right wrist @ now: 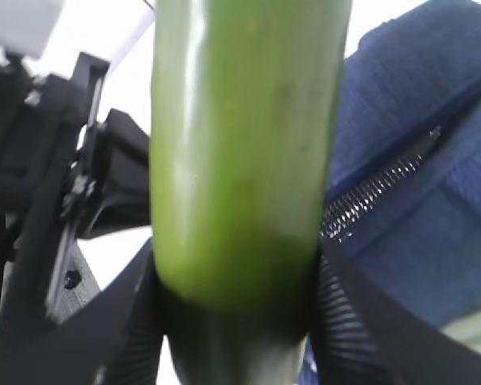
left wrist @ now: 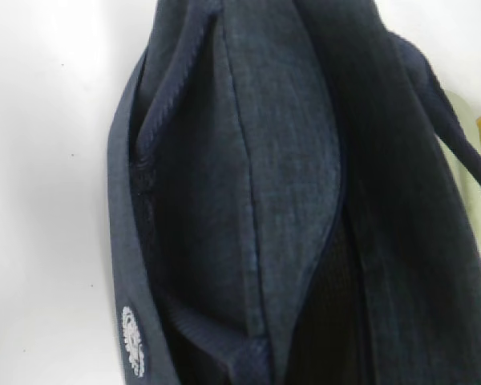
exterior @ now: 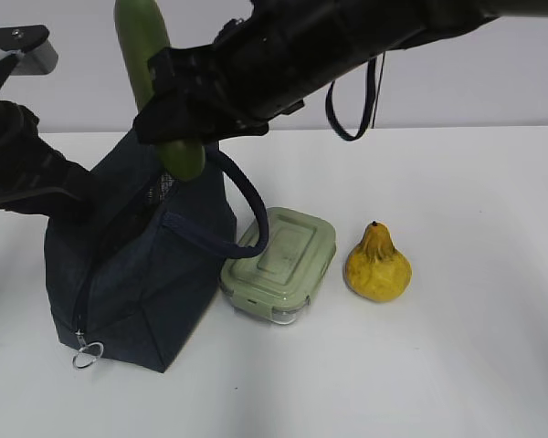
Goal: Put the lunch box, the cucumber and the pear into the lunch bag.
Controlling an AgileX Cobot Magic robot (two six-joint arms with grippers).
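My right gripper (exterior: 178,109) reaches across from the right and is shut on the cucumber (exterior: 146,55), holding it upright with its lower tip just above the open top of the navy lunch bag (exterior: 155,274). In the right wrist view the cucumber (right wrist: 240,144) fills the middle between the black fingers (right wrist: 349,321), with the bag (right wrist: 433,120) behind. My left gripper (exterior: 59,182) grips the bag's upper left edge; the left wrist view shows mostly the bag fabric (left wrist: 280,160). The sage-lidded lunch box (exterior: 281,263) stands right of the bag, and the yellow pear (exterior: 377,266) right of that.
The bag's handle (exterior: 251,210) loops over the lunch box's left edge. The zipper's ring pull (exterior: 87,354) hangs at the bag's lower front corner. A black cable loop (exterior: 352,109) hangs from the right arm. The white table (exterior: 475,365) stretches to the right and front.
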